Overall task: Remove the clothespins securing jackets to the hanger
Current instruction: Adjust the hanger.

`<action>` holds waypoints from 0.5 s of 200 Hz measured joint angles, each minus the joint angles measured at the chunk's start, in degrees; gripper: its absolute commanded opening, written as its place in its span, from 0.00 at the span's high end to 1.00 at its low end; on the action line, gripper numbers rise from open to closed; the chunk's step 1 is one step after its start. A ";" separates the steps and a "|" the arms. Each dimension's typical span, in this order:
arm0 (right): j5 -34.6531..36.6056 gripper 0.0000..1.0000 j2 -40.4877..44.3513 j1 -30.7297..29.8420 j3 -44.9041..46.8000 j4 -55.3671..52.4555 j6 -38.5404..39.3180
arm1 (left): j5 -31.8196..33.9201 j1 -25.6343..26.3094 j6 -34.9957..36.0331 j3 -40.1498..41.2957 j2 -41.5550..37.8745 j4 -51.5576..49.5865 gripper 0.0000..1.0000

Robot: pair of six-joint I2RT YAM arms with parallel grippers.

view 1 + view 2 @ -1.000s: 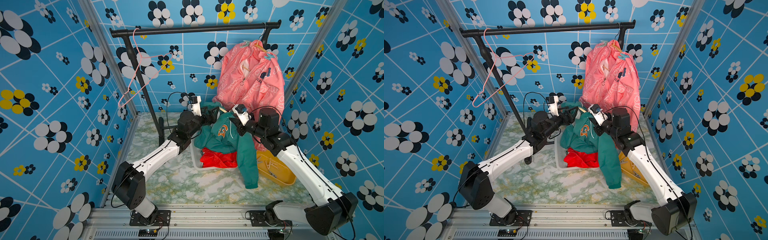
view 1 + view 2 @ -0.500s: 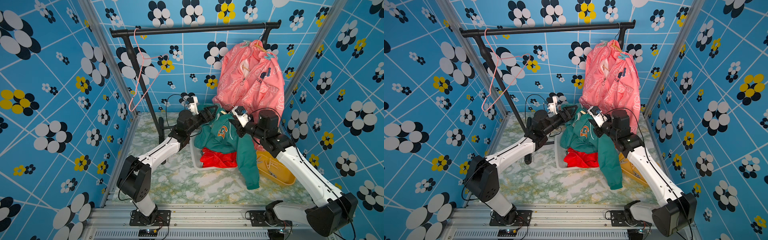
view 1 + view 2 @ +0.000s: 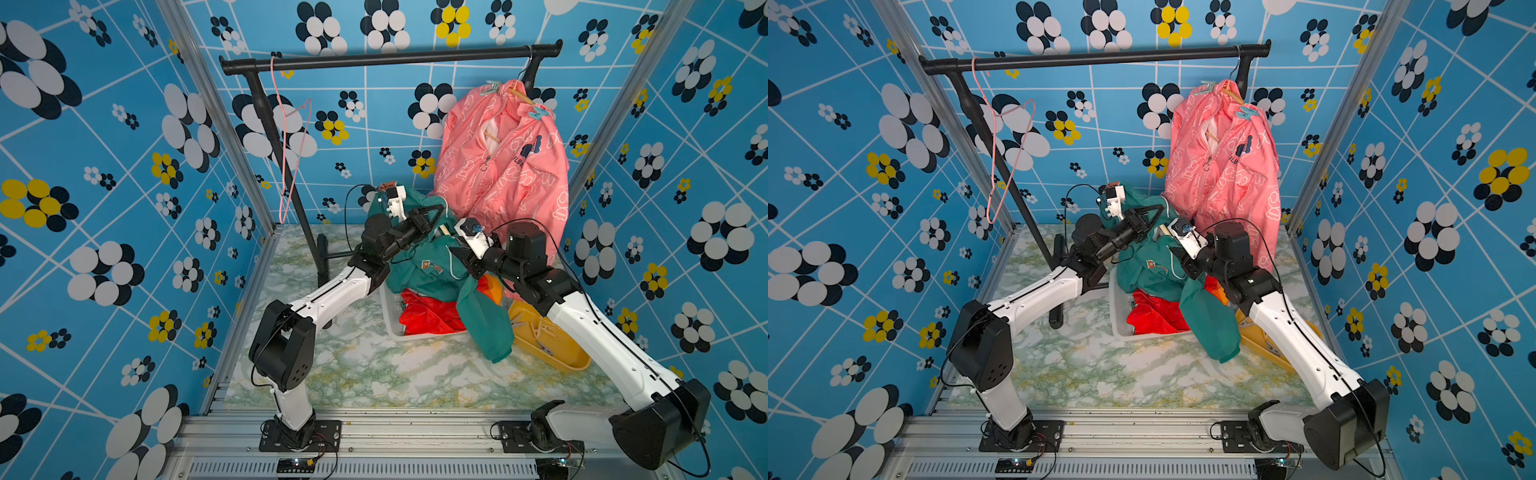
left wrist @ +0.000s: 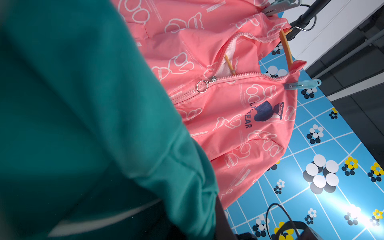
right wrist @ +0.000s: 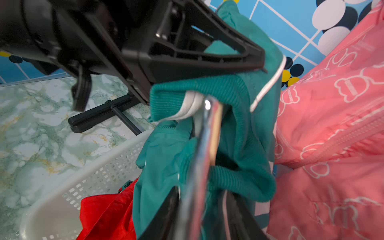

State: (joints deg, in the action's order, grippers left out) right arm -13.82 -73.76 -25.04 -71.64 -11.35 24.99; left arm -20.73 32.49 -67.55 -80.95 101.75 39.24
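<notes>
From above I am seeing the pink jacket (image 3: 498, 166) hanging at the right end of the black rail (image 3: 390, 58), two teal clothespins (image 3: 540, 112) biting its shoulders, and the green jacket (image 3: 419, 270) slumping over the white basket (image 3: 390, 316) on the marble counter (image 3: 374, 374), half covering the red jacket (image 3: 432, 320) in it. Only the top views are taking in the yellow tray (image 3: 565, 353) with loose wood-coloured clothespins (image 3: 540, 332) lying in it, and the bare pink wire hanger (image 3: 291, 137) dangling near the rail's left end. The left wrist view is giving nothing of its own claw, just blurred green cloth and, past it, the pink jacket's zip ring and navy print. The right wrist view is showing what the rest are hiding: the left claw (image 5: 261, 66) is clenching to a point on the green jacket's cloth by the collar, while the right claw (image 5: 199, 193) is standing with jaws apart, released, the chrome hook of the wooden hanger (image 5: 209, 128) running loosely between them. A second ago the left claw was spread open beside that jacket; the orange letter on the green chest was lying flat and is now crumpling into a fold, and the pink hanger, broadside then, is now hanging nearly edge-on. The teal clothespin on the shoulder nearer the right wall is lying with its long axis in line with the open zip, jaws on the cloth, handles sticking out clear of it.
</notes>
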 measured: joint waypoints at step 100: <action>-1.20 0.88 1.97 -0.35 2.08 7.34 -3.85 | 1.05 -0.07 0.76 0.59 0.17 -1.95 1.00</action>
State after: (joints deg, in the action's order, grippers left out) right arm -15.03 -71.79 -25.39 -69.56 -4.01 21.15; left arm -19.68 32.42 -66.78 -80.36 101.93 37.30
